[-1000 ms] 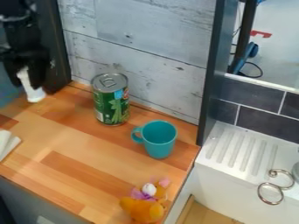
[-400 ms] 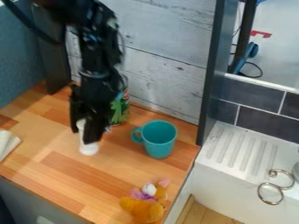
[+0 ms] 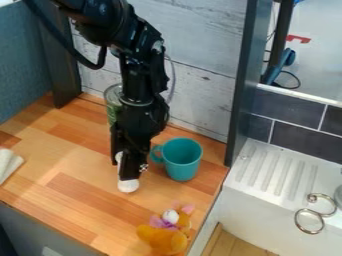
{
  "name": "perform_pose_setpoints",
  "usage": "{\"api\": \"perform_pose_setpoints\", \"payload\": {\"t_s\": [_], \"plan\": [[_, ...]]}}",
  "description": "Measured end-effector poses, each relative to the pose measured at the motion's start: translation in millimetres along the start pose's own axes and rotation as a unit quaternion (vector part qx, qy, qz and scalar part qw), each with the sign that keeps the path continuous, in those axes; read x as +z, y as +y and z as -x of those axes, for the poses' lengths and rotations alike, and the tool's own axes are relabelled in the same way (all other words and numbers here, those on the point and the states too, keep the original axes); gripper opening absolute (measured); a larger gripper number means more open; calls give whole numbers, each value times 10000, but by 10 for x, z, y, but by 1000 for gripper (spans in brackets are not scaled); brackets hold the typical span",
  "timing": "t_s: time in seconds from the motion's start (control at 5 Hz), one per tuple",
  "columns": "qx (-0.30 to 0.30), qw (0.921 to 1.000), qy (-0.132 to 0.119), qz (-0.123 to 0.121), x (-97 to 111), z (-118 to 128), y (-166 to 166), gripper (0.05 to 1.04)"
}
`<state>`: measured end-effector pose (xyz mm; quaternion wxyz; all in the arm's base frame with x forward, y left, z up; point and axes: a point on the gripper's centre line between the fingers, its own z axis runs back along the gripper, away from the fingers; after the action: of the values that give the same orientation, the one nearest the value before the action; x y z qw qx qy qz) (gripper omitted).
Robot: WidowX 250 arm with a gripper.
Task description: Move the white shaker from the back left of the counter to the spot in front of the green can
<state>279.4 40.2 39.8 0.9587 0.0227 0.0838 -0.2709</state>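
Counts, clock directions taken from the mug as seen in the view:
- teal mug (image 3: 182, 160): 1, at the hub
- can (image 3: 112, 105): 1, 11 o'clock
- white item (image 3: 128, 185): 1, 8 o'clock, in the gripper (image 3: 131, 171), also 1
- plush toy (image 3: 163, 239): 1, 6 o'clock
- off-white cloth (image 3: 8, 164): 1, 9 o'clock
- metal rings (image 3: 298, 225): 2, 4 o'clock
- ridged drainboard (image 3: 277, 172): 1, 3 o'clock
- red piece (image 3: 298, 38): 1, 1 o'clock

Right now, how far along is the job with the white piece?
Looks done: the grasp, as the gripper has the white piece between its fingers. In hand: holding it at the counter near the mug; I can't tell whether its lower end touches the wood. Likely left: placing and letting go, since the fingers are closed on it. The final spot isn't clear.
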Motion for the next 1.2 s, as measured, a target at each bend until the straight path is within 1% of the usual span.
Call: {"api": "perform_pose_setpoints", "payload": {"t_s": [0.2, 0.4, 0.6, 0.8, 1.0, 1.2], "plan": [[-155, 9999, -20, -13, -85, -62, 34, 594], [-183, 9998, -47, -70, -88, -69, 50, 594], [-139, 9996, -143, -178, -119, -44, 39, 651], [-51, 9997, -173, -133, -140, 28, -36, 945], [272, 9961, -741, -382, 245, 59, -35, 1009], [728, 9936, -768, -388, 383, 248, 32, 1004]]}}
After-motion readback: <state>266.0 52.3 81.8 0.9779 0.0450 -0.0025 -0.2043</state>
